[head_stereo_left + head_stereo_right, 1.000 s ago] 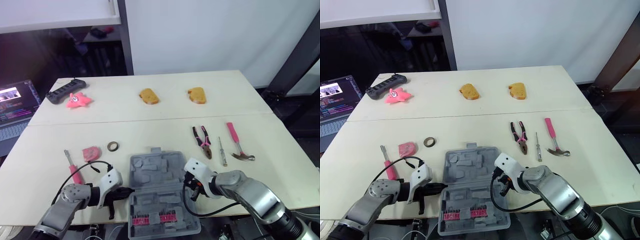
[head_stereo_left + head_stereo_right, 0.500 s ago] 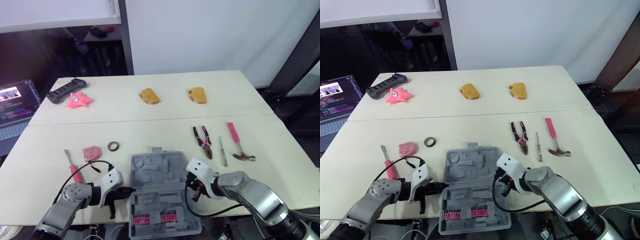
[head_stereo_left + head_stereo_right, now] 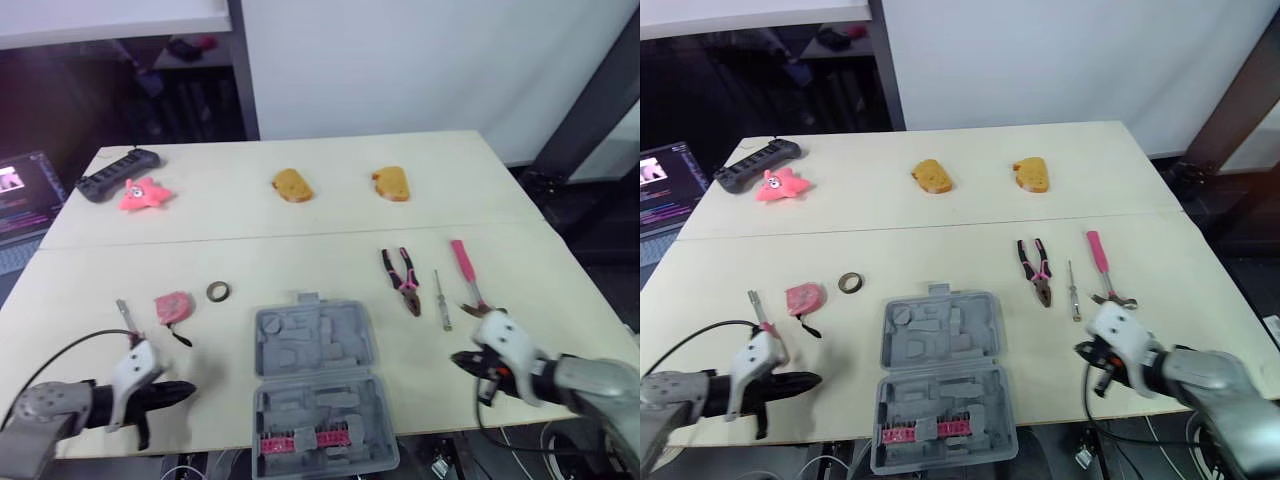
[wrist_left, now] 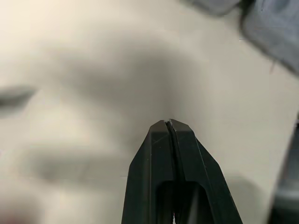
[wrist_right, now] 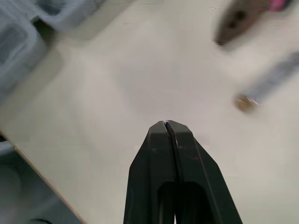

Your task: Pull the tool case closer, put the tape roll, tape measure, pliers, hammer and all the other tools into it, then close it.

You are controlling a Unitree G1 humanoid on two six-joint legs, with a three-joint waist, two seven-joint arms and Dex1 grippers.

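We find the grey plastic tool case (image 3: pixel 315 385) lying open and flat at the near edge of the pale wooden table (image 3: pixel 300 240), about midway between the two arms. Its farther half shows moulded recesses. Its nearer half carries a row of pink bits (image 3: pixel 305 440).

To the left of the case and a little farther back, the small dark tape roll (image 3: pixel 218 292) lies on the table. The pink tape measure (image 3: pixel 172 306) sits just beside it, and the pink-handled screwdriver (image 3: pixel 755 305) lies further left. To the right of the case, the pliers with pink and black handles (image 3: pixel 403 280), a thin metal screwdriver (image 3: pixel 441 300) and the pink-handled hammer (image 3: pixel 466 270) lie side by side, each apart from its neighbour. All of these tools are outside the case.

The left gripper (image 4: pixel 169 123) is low over the table, well to the left of the case and near the pink-handled screwdriver. Its two black fingers are pressed together with nothing between them. The right gripper (image 5: pixel 166 123) is over bare table well to the right of the case, just beside the hammer's head. Its fingers are likewise pressed together and hold nothing.

On the far half of the table we note two orange-brown bread-shaped pieces (image 3: pixel 291 186) (image 3: pixel 392 186), a pink star-shaped toy (image 3: pixel 138 194) and a black power strip (image 3: pixel 112 176) just beyond it. A laptop (image 3: pixel 15 190) stands off the table's left edge.
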